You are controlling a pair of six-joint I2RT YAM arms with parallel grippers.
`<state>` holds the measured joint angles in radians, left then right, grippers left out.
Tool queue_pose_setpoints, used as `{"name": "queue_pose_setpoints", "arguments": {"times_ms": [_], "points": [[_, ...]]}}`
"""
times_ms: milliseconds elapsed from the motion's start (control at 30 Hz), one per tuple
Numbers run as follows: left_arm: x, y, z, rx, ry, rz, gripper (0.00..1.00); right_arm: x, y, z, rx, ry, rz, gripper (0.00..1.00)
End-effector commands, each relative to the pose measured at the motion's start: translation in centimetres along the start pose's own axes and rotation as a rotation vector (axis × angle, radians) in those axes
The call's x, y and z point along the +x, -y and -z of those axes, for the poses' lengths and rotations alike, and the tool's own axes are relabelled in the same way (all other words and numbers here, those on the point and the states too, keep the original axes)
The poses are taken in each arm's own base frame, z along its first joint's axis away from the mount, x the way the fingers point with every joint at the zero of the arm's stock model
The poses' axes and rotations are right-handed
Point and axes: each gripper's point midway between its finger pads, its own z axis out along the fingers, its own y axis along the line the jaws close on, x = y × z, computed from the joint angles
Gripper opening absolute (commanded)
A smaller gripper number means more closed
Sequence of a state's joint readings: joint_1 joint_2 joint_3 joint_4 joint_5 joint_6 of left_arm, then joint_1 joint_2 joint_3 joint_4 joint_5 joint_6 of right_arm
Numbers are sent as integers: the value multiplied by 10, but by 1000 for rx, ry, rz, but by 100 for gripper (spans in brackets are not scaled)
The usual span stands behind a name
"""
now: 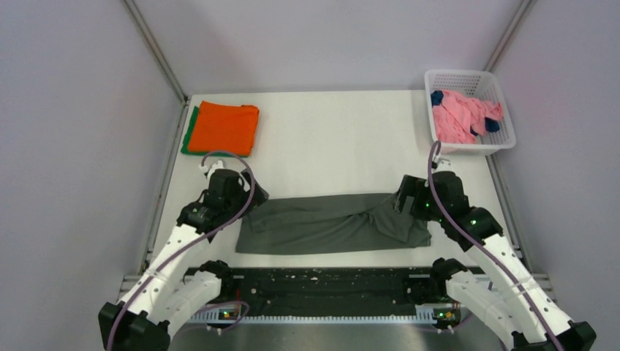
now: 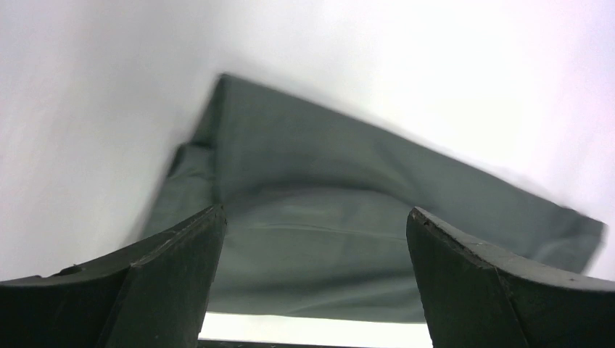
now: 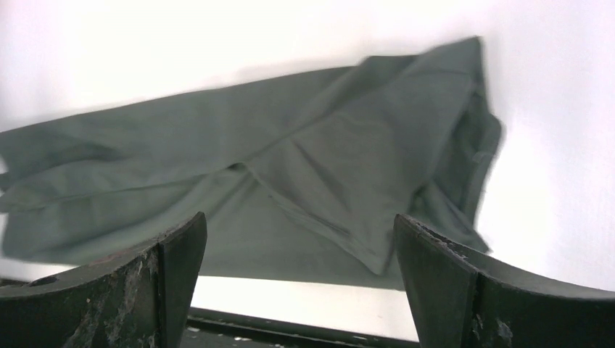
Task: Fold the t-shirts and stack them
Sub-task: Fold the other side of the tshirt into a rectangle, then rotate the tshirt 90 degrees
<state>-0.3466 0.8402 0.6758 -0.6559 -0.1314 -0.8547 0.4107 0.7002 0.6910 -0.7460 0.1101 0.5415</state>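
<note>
A dark olive-grey t-shirt (image 1: 329, 223) lies on the white table as a long folded band, creased and bunched toward its right end. My left gripper (image 1: 247, 199) hovers over its left end, jaws wide apart with nothing between them; in the left wrist view the shirt (image 2: 312, 159) lies below the open gripper (image 2: 313, 214). My right gripper (image 1: 406, 205) hangs open over the right end; the right wrist view shows the rumpled cloth (image 3: 326, 145) beneath the empty gripper (image 3: 299, 217). A folded orange t-shirt (image 1: 225, 128) rests on a green one (image 1: 188, 135) at the far left.
A white lattice basket (image 1: 468, 76) at the far right corner holds a crumpled pink t-shirt (image 1: 460, 117) and a navy one (image 1: 437, 96). A black rail (image 1: 322, 281) runs along the near edge. Grey walls enclose the table on three sides.
</note>
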Motion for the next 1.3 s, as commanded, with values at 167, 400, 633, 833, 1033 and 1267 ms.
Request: {"name": "queue_pose_setpoints", "arguments": {"times_ms": [167, 400, 633, 833, 1033, 1267], "points": [[51, 47, -40, 156, -282, -127, 99, 51, -31, -49, -134, -208, -159, 99], [90, 18, -54, 113, -372, -98, 99, 54, 2, -95, -26, -199, -219, 99], [127, 12, -44, 128, -431, -77, 99, -7, -8, -158, -16, -134, -234, 99], [150, 31, -33, 194, -432, -1, 99, -63, -40, -233, -86, -173, -148, 99], [150, 71, -38, 241, -379, 12, 99, -93, -75, -311, -209, -239, -81, 99], [171, 122, -59, 241, -438, -116, 99, -110, -123, -380, -399, -306, -48, 99]]}}
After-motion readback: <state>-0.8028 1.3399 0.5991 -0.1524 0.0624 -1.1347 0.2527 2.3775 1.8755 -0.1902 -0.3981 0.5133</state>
